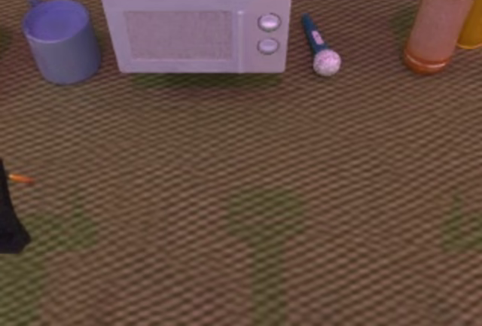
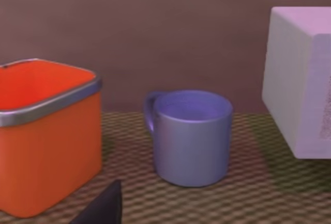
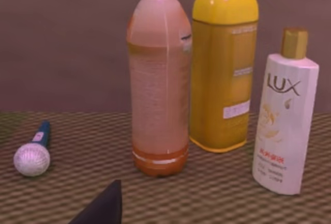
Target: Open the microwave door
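- Broadly, the surface [image 1: 248, 190] carried a woven brown-and-green cover, and its whole near half lay bare, so there was open room to approach the microwave from the front.
- The microwave [image 1: 197, 17] stood at the far edge, at about 11 o'clock from the centre of the top view, its long axis running left to right.
- The microwave door [image 1: 177, 36] lay flat and closed against the front, filling most of it, with the two knobs [image 1: 269, 33] on the panel to its right.
- The left arm [image 1: 9, 220] showed only as a dark shape at the 9 o'clock edge; the door lay toward 1 o'clock from it. I judged this arm the nearer one, since the right arm did not appear in the top view at all.
- Neither gripper's state could be told: each wrist view showed only a dark tip.
- The blue cup [image 1: 60, 40] sat just beside the microwave's left side, crowding that edge; the toy microphone [image 1: 321, 46] lay near its right side.
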{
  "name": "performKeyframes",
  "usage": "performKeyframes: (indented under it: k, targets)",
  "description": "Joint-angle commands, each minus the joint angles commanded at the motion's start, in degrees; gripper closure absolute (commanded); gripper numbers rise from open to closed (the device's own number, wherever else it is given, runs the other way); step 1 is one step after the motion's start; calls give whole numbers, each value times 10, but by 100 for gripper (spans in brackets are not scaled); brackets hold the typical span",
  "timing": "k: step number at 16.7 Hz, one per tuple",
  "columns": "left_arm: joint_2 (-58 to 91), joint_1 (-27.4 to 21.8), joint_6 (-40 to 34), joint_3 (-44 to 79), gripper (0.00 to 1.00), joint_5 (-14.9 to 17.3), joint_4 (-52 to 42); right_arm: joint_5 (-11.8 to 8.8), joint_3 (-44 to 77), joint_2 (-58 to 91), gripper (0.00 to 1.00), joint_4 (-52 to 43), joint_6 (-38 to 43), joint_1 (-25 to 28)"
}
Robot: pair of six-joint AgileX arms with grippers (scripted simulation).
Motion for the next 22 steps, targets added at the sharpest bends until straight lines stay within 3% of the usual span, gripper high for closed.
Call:
performKeyframes:
  k: [5,9,14,22]
  targets:
    - [34,-11,-7,34,0,-6,-27,0,0,0,0,0,0,0]
    - [163,-49,-34,161,0,-26,-111,0,0,0,0,0,0,0]
    - [425,-120,-97,438,0,-60,-253,0,0,0,0,0,0,0]
    - [887,-248,-227,981,0,-116,-488,0,0,0,0,0,0,0]
